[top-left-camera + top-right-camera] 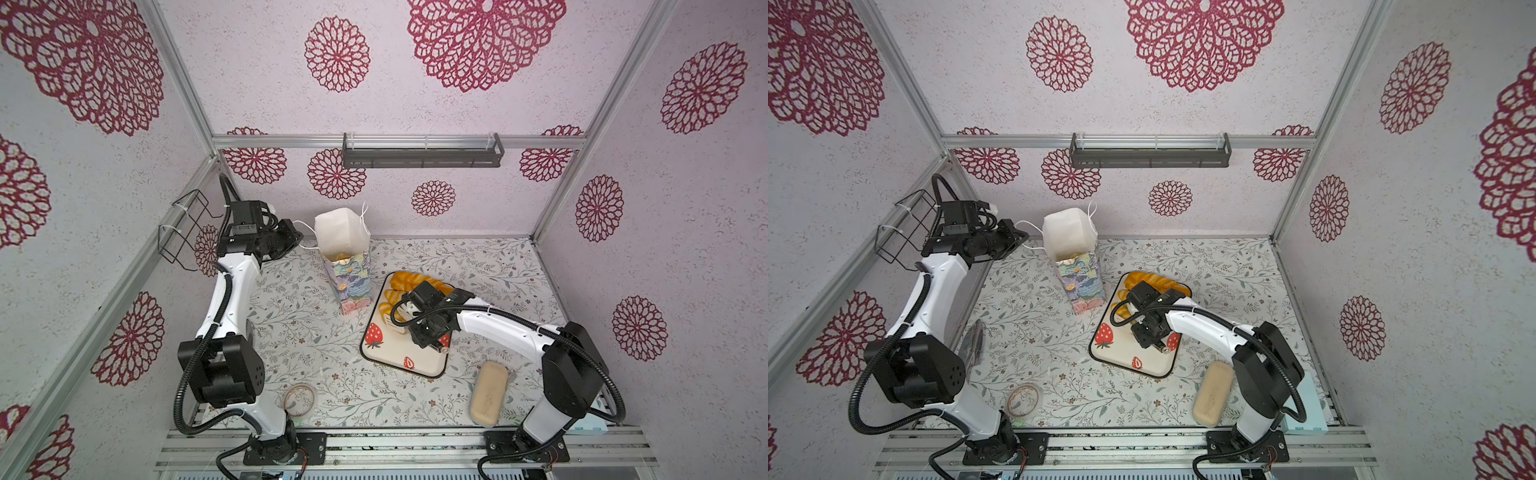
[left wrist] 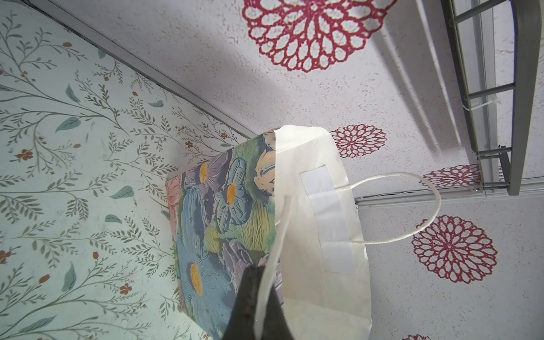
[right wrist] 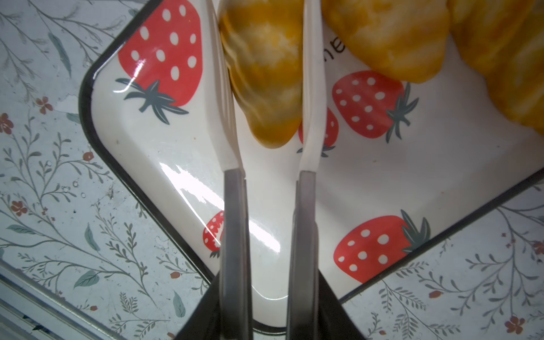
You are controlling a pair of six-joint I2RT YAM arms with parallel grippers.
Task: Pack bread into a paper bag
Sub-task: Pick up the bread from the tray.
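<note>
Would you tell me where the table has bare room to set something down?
Free: the table between paper bag, tape roll and tray; the far right corner beyond it. The tray's near half is bare. Crowded: its far end, with bread and the right pincer.

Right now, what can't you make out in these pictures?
- Contents of the paper bag: its walls hide them in both top views.
- Count of the bread on the tray: the right arm covers much in both top views.
- Tips of the tongs: cut off by the right wrist view's edge.
</note>
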